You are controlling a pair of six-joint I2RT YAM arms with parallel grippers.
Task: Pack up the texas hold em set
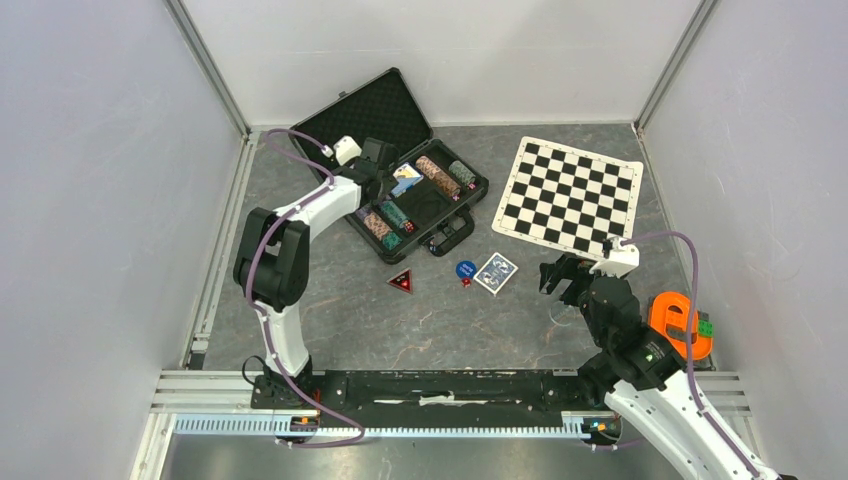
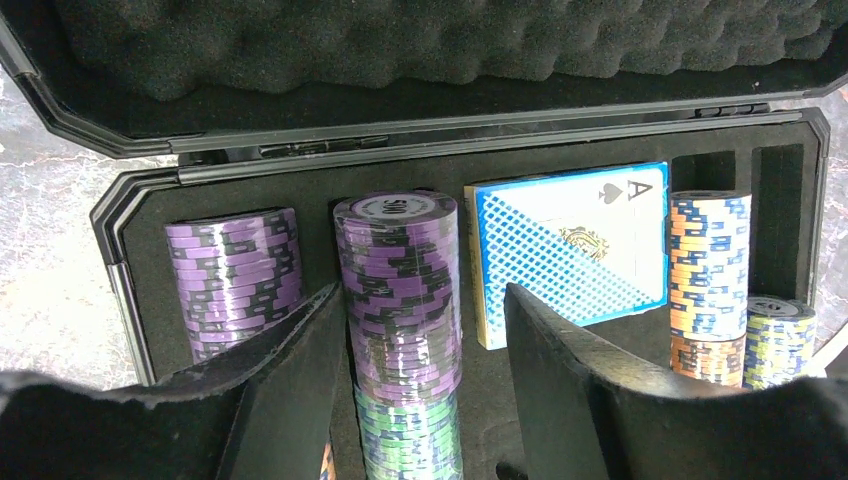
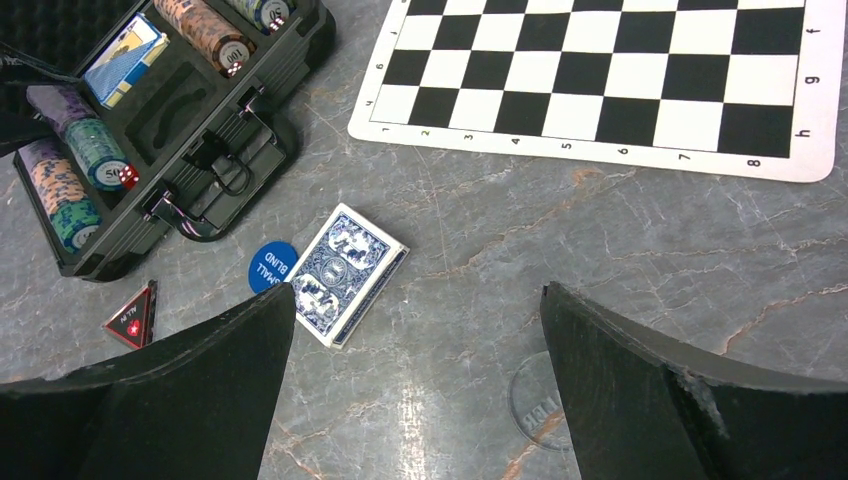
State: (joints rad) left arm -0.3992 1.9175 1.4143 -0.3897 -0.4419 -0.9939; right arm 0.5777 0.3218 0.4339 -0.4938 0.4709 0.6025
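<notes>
left end effector [image 2: 422, 296] astride chip stack [image 2: 400, 262]

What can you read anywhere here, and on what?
"SMALL BLIND": blue round button.
"ALL IN": red-black triangle.
"1" to "8", "f", "g", "h": chess mat edges.
"500": top of purple chip stack.
"A" with a spade: blue card deck.
Clear disc: too faint to read.

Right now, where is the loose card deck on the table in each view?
Top external: loose deck, centre, right of the blue button.
Left wrist: not in view.
Right wrist: left of centre, beside the button.
Shared landmark: the open case.
</notes>
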